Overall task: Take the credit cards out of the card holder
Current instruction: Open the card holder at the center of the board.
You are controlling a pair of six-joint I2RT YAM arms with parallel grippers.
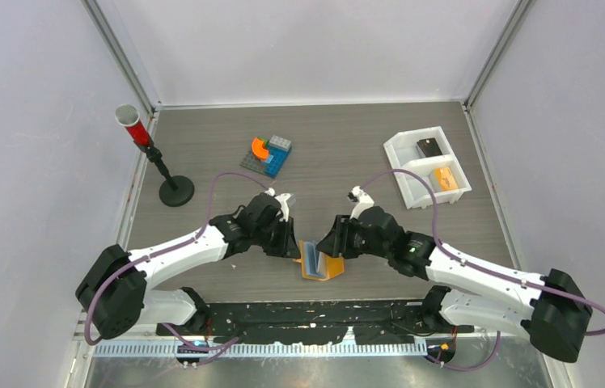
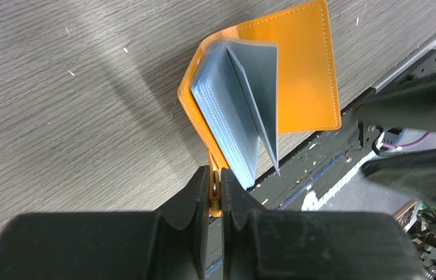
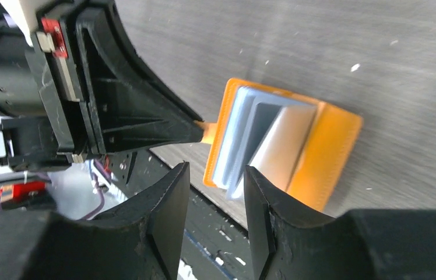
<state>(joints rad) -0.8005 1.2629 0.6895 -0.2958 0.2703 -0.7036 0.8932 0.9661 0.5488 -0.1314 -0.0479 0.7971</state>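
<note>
The tan-orange card holder [image 1: 321,264] lies open near the table's front edge, its pale blue sleeves [image 2: 233,111] fanned up from the orange cover [image 2: 306,76]. My left gripper [image 2: 220,188] is shut on the holder's small edge tab, on its left side [image 1: 295,246]. On the holder's other side, my right gripper [image 3: 215,170] stands open with nothing between its fingers, and the sleeves' [image 3: 250,137] near edge sits just ahead of the gap. No credit card shows plainly in the sleeves. One dark flat card [image 1: 427,147] lies in the white tray.
The white two-compartment tray [image 1: 412,196] stands at the back right, with a small orange block [image 1: 445,178] in its near compartment. Toy bricks [image 1: 268,153] sit at the back centre. A red-topped post on a black base [image 1: 175,191] stands at the left. A black rail [image 1: 315,311] runs along the near edge.
</note>
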